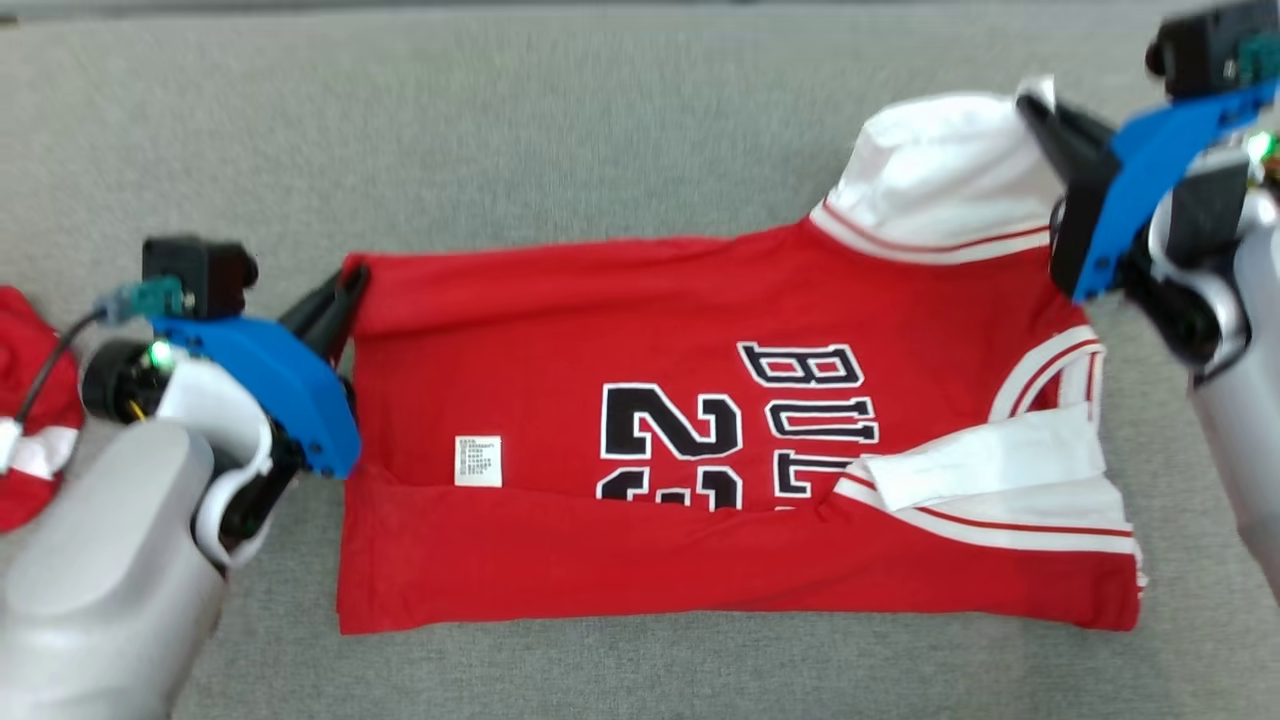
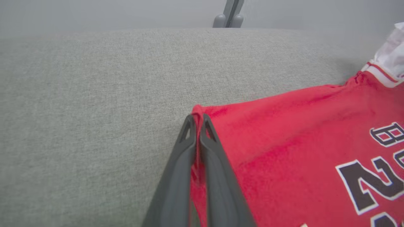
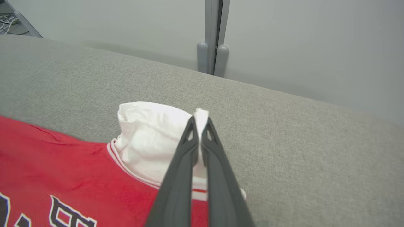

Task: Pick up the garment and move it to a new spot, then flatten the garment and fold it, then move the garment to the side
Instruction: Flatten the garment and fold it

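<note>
On a grey woven fabric surface [image 1: 600, 120], a red short-sleeved jersey shirt [image 1: 600, 300] lies spread sideways, its hem towards the robot's left and its white-striped neck trim [image 1: 1050, 375] towards the right. Its near long edge is folded up over the front along a straight crease. That fold hides the lower half of the black-and-white block characters [image 1: 740, 420] on the chest. A small white printed label [image 1: 478, 461] sits just above the crease near the hem end. The near white sleeve end [image 1: 1000, 460] lies folded flat across the shirt beside the neck trim.

The left gripper [image 1: 348, 285] has its two long dark fingers pressed together on the far hem corner of the shirt [image 2: 300, 132]; in the left wrist view red cloth shows pinched between the closed fingers of this gripper [image 2: 197, 118].

The right gripper [image 1: 1035, 105] is clamped on the tip of the far white sleeve [image 1: 940, 170]. In the right wrist view this gripper [image 3: 199, 121] has a tuft of white cloth poking out above its fingertips, and the sleeve [image 3: 148, 135] bunches up from the red body [image 3: 63, 164].

A crumpled red-and-white cloth [image 1: 30, 440] lies at the left edge of the head view, well apart from the shirt. A grey upright post [image 3: 213, 37] stands against the pale wall behind the surface.
</note>
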Motion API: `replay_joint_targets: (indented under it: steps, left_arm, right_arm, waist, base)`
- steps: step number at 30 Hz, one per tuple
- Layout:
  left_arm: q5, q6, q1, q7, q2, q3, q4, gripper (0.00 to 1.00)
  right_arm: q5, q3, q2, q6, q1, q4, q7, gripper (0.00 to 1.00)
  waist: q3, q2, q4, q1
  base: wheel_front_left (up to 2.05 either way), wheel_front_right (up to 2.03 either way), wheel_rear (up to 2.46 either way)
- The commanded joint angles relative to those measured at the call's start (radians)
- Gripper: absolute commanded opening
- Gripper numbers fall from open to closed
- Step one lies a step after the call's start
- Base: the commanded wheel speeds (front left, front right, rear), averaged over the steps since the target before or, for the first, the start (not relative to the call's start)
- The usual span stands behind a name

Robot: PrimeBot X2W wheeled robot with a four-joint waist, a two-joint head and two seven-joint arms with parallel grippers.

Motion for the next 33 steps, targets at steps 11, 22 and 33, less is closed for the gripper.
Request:
replay_joint_targets:
  steps: [11,22,33]
  left_arm:
    - [-0.009,-0.004,0.167,-0.131,0.003,-0.012,-0.027,0.00]
    - [0.041,0.023,0.260,-0.316,-0.023,-0.018,-0.003,0.00]
    - [0.029,0.015,0.261,-0.347,-0.045,-0.009,0.047,0.35]
  right_arm:
    - [0.114,0.007,-0.082,0.000,0.300,-0.181,-0.008,0.00]
    - [0.109,-0.110,-0.064,0.000,0.589,-0.362,0.049,0.00]
    - [0.037,-0.241,0.051,0.000,0.804,-0.542,0.150,0.00]
  waist:
    - [-0.142,0.0001,-0.036,0.0003]
    - [-0.161,0.0001,-0.022,0.0003]
    - [-0.151,0.0001,-0.020,0.0003]
  base:
    - [0.00,0.00,0.00]
    - [0.00,0.00,0.00]
    - [0.00,0.00,0.00]
